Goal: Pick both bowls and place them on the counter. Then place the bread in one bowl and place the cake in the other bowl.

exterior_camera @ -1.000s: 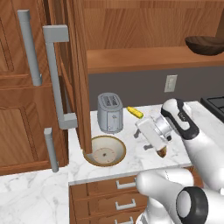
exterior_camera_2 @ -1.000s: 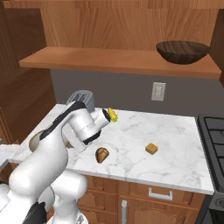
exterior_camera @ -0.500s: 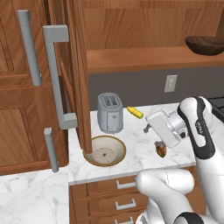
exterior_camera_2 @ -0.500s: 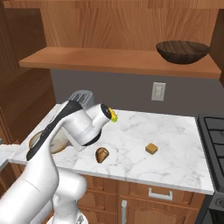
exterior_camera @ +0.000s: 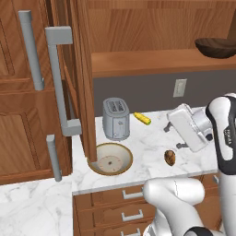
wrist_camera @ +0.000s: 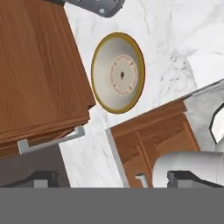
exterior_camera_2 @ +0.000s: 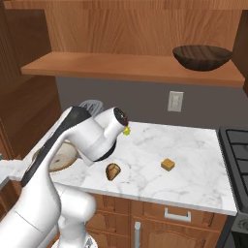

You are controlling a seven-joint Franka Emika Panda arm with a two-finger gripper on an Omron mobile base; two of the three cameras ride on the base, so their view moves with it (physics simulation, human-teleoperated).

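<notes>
Fingers (wrist_camera: pixel 43 178) spread to their widest, nothing between them; the gripper (exterior_camera: pixel 171 135) hangs in the air above the right part of the counter, wrist turned back toward the left.

Counter (exterior_camera_2: pixel 193 164): white grey-veined marble over wooden drawers with metal handles.

Tall wooden cabinet (exterior_camera: pixel 27 92) at the counter's left end, long grey handles on its doors.

Wooden shelf (exterior_camera_2: pixel 131 68) on the wall above the counter. Dark wooden bowl (exterior_camera_2: pixel 202 56) sits on it at the far right, upright, well apart from the rest.

Toaster (exterior_camera: pixel 115 118), grey, stands at the back left of the counter, just beside the cabinet side.

Beige bowl (exterior_camera: pixel 110 159) with brown rim rests upright on the counter at its left front, just in front of the toaster and touching or nearly touching the cabinet edge. Hand view looks down into it (wrist_camera: pixel 118 72); nothing inside.

Bread (exterior_camera_2: pixel 113 171), knobbly brown lump, lies on the counter near the front edge, below the gripper, apart from the beige bowl.

Yellow cylinder (exterior_camera: pixel 142 119) lies near the back wall, right of the toaster.

Cake (exterior_camera_2: pixel 167 164), tiny tan cube, sits on bare marble to the right of the bread, apart from it.
</notes>
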